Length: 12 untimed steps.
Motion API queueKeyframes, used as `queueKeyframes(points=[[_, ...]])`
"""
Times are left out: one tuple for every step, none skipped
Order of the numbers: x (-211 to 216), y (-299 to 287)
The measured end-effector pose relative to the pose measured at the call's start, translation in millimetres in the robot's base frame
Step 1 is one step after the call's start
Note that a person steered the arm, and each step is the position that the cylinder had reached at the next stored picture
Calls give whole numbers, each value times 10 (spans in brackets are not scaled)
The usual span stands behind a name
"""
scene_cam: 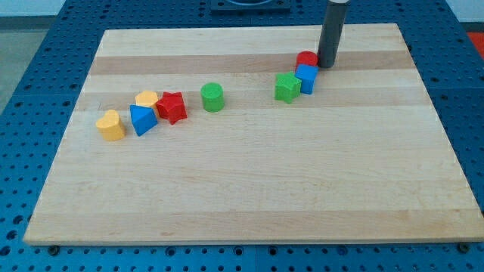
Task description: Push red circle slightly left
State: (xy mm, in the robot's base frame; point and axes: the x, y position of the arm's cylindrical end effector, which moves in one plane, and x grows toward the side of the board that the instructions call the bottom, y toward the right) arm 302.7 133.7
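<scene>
The red circle (305, 58) lies near the view's top right on the wooden board (249, 181), partly hidden behind the blue block (307, 78). My tip (327, 65) stands right against the red circle's right side. A green star-like block (286, 88) touches the blue block on its left.
A green circle (212, 97) sits mid-board. At the view's left is a cluster: a red star-like block (172, 106), a blue triangle-like block (142, 119), a yellow block (147, 98) behind them and a yellow heart-like block (110, 125).
</scene>
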Motion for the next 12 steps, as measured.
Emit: queueKeyframes(points=[[-12,0],[-28,0],[-28,-14],[-28,-114],[-28,-208],[-28,-209],[-28,-194],[-28,-194],[18,-193],[119,-193],[192,-193],[294,-193]])
